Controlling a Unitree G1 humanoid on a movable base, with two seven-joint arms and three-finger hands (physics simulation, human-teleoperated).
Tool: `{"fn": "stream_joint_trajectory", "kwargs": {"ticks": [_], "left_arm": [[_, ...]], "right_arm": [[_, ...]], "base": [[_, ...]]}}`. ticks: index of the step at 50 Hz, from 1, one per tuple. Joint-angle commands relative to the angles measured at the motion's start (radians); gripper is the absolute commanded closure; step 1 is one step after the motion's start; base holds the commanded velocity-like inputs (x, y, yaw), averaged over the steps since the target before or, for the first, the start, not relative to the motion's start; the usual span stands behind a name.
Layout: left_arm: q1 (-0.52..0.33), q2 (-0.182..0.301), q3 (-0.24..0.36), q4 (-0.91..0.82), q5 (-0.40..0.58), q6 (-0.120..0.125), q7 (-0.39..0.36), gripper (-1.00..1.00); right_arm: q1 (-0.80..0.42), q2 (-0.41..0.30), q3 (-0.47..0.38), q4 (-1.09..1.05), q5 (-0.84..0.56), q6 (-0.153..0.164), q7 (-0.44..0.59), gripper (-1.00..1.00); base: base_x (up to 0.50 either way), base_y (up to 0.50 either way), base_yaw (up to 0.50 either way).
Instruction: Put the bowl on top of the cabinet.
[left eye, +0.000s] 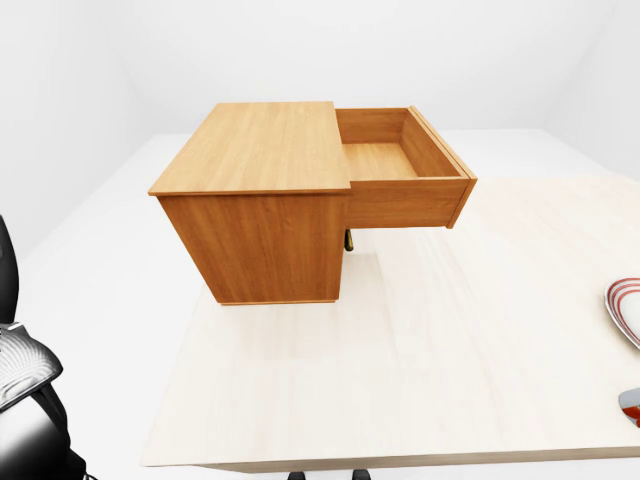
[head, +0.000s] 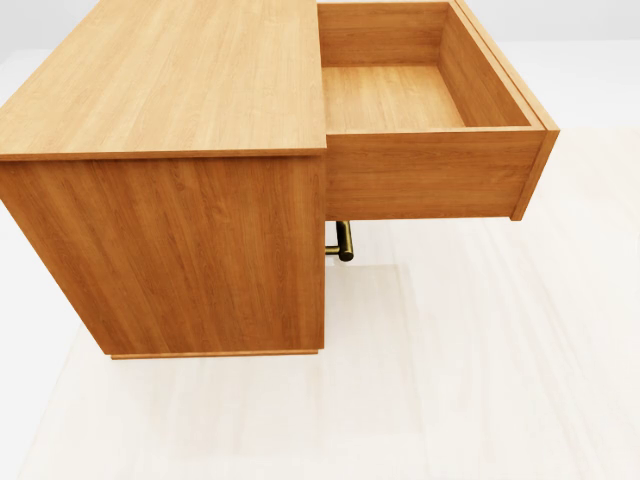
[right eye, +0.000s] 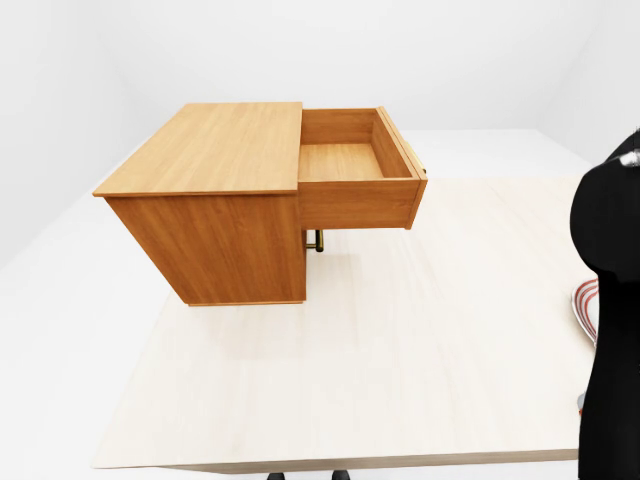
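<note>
Here: pale wooden table (left eye: 400, 380), white room (left eye: 400, 40); cabinet (left eye: 260, 150) on it, drawer (left eye: 400, 200) open; hand state cannot tell.

The pale wood table (left eye: 420, 350) is a flat rectangular top. White floor (left eye: 90, 260) surrounds it, and plain white walls (left eye: 400, 50) rise behind. Two dark shapes (left eye: 300, 476) show below the table's bottom edge in the left-eye view.

The cabinet (left eye: 255, 150) is set on the worktop (left eye: 420, 350) toward the left-eye view's upper left; its drawer (left eye: 385, 160) is drawn out to the right; the bowl (left eye: 625, 305) is found at the right edge, well apart.
</note>
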Motion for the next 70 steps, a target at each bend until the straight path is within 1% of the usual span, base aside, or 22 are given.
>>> {"fn": "stream_joint_trajectory", "kwargs": {"ticks": [1,6,15,17,19,20,24,29,36,43,46,50,52,55,59,66,70], "left_arm": [[0.004,0.001,-0.005,0.0,0.006,0.0,-0.003,-1.0],[0.003,0.0,-0.001,0.0,0.003,0.0,-0.004,-1.0],[-0.001,0.006,0.002,0.0,-0.016,0.0,0.009,-1.0],[0.0,0.009,-0.001,0.0,-0.017,0.0,0.011,-1.0],[-0.001,0.006,0.0,0.0,-0.016,0.0,0.01,-1.0],[-0.002,0.008,0.001,0.0,-0.019,0.0,0.012,-1.0],[-0.005,0.012,0.004,0.0,-0.032,0.0,0.021,-1.0],[-0.001,0.007,-0.001,0.0,-0.019,0.0,0.012,-1.0],[0.004,0.008,0.002,0.0,-0.022,0.0,0.011,-1.0],[0.004,0.006,-0.001,0.0,-0.018,0.0,0.008,-1.0],[-0.001,0.015,0.002,0.0,-0.038,0.0,0.023,-1.0],[0.002,0.02,-0.001,0.0,-0.043,0.0,0.029,-1.0],[0.002,0.021,-0.003,0.0,-0.042,0.0,0.029,-1.0],[0.003,0.017,-0.003,0.0,-0.037,0.0,0.025,-1.0],[-0.002,0.012,-0.002,0.0,-0.026,0.0,0.015,-1.0],[-0.009,0.015,-0.002,0.0,-0.039,0.0,0.025,-1.0],[-0.006,0.008,-0.008,0.0,-0.021,0.0,0.011,-1.0]], "right_arm": [[0.0,0.051,-0.002,0.006,0.026,0.0,-0.023,0.97],[0.0,0.086,-0.004,0.011,0.043,0.0,-0.033,0.97],[0.0,0.122,0.006,0.015,0.055,0.0,-0.039,0.97],[0.0,0.14,0.008,0.016,0.06,0.0,-0.037,0.97],[0.0,0.14,0.009,0.016,0.061,0.0,-0.037,0.97],[0.0,0.165,0.006,0.016,0.068,0.0,-0.048,0.97],[0.0,0.196,0.006,0.015,0.084,0.0,-0.064,0.97],[0.0,0.247,0.014,0.009,0.104,0.0,-0.075,0.96],[0.0,0.337,0.02,-0.015,0.145,0.0,-0.106,0.96],[0.0,0.388,0.039,-0.036,0.169,0.0,-0.112,0.96],[0.0,0.41,0.044,-0.041,0.176,0.0,-0.12,0.96],[0.0,0.43,0.048,-0.048,0.187,0.0,-0.131,0.96],[0.0,0.451,0.05,-0.054,0.194,0.0,-0.138,0.96],[0.0,0.471,0.057,-0.064,0.199,0.0,-0.142,0.97],[0.0,0.518,0.06,-0.084,0.216,0.0,-0.156,0.97],[0.0,0.561,0.077,-0.096,0.221,0.0,-0.168,0.96],[0.0,0.585,0.083,-0.103,0.224,0.0,-0.169,0.96]], "base": [[0.0,0.0,0.0],[0.0,0.0,0.0],[0.0,0.0,0.0],[0.0,0.0,0.0],[0.0,0.0,0.0],[0.0,0.0,0.0],[0.0,0.0,0.0],[0.0,0.0,0.0],[0.0,0.0,0.0],[0.0,0.0,0.0],[0.0,0.0,0.0],[0.0,0.0,0.0],[0.0,0.0,0.0],[0.0,0.0,0.0],[0.0,0.0,0.0],[0.0,0.0,0.0],[0.0,0.0,0.0]]}}
